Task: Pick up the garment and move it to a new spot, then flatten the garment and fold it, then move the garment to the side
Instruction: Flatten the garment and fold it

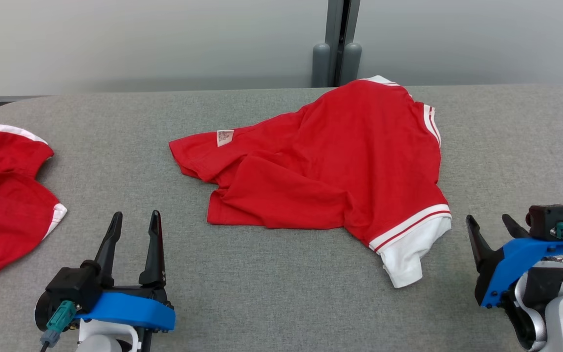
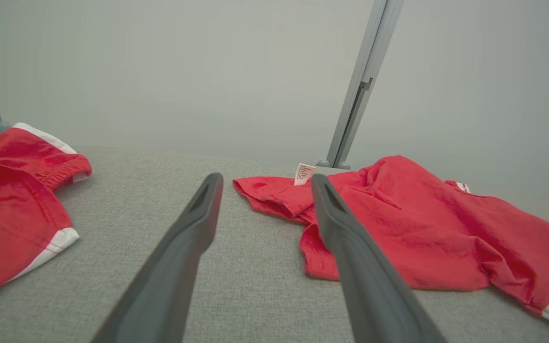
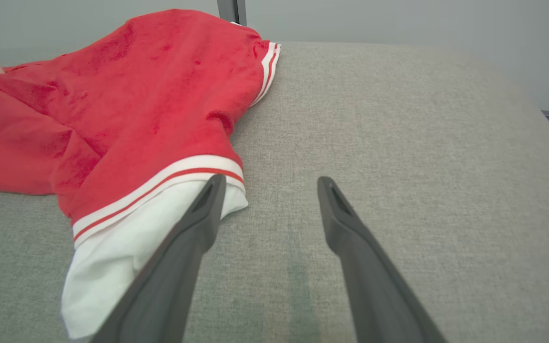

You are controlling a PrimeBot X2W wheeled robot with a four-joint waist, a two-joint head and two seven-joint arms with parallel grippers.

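Note:
A red garment (image 1: 330, 161) with white striped trim lies crumpled in the middle of the grey table (image 1: 271, 288), a white collar part at its near right corner and a small label near its left end. The garment (image 2: 412, 228) lies to the right in the left wrist view, and the garment (image 3: 127, 105) fills the upper left of the right wrist view. My left gripper (image 1: 135, 218) stands open at the lower left, apart from the cloth. My right gripper (image 1: 489, 221) is open at the lower right, just right of the white collar part, holding nothing.
A second red garment with white trim (image 1: 3, 195) lies at the table's left edge. Behind the table stands a grey wall with a vertical post (image 1: 336, 44). Bare grey table surface stretches right of the main garment.

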